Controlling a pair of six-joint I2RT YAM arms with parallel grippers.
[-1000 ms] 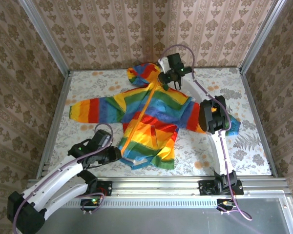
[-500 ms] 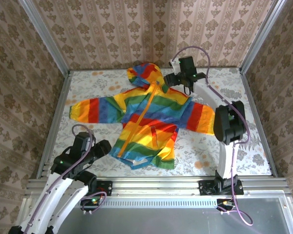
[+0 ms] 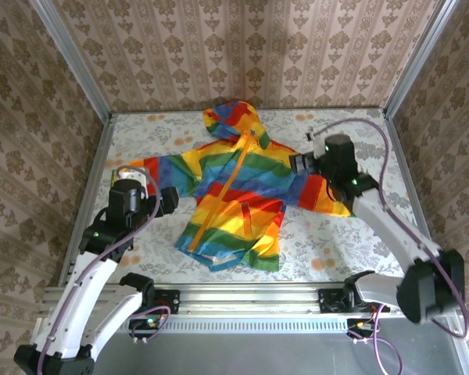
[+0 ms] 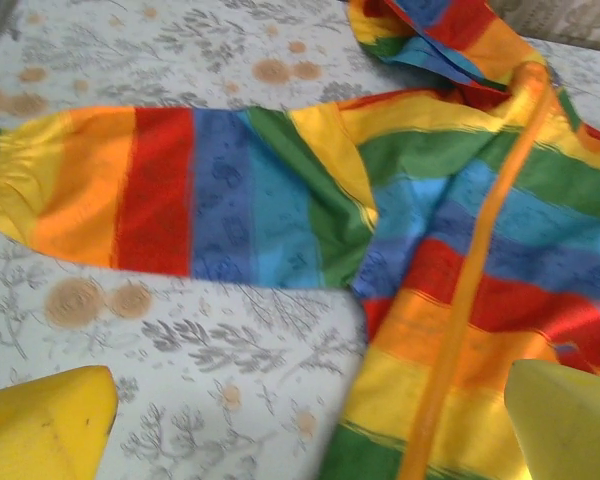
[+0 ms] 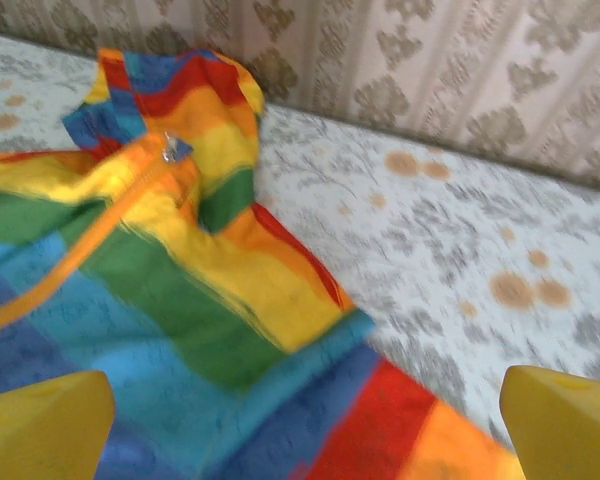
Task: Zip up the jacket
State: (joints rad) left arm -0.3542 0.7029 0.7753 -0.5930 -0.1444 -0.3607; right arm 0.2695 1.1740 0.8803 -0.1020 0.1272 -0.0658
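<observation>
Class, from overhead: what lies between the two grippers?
In the top external view, the jacket, striped front and orange zipper included, lies between the left gripper and the right gripper.

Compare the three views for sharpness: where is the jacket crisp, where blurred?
Top external: the jacket crisp, evenly lit, no glare. Left wrist: stripes slightly soft, the near fingertips out of focus. Right wrist: the most smeared, though the zipper pull is readable.

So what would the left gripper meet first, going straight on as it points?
The left gripper would likely meet the jacket where sleeve joins body; depth is unclear, so the table might come first.
</observation>
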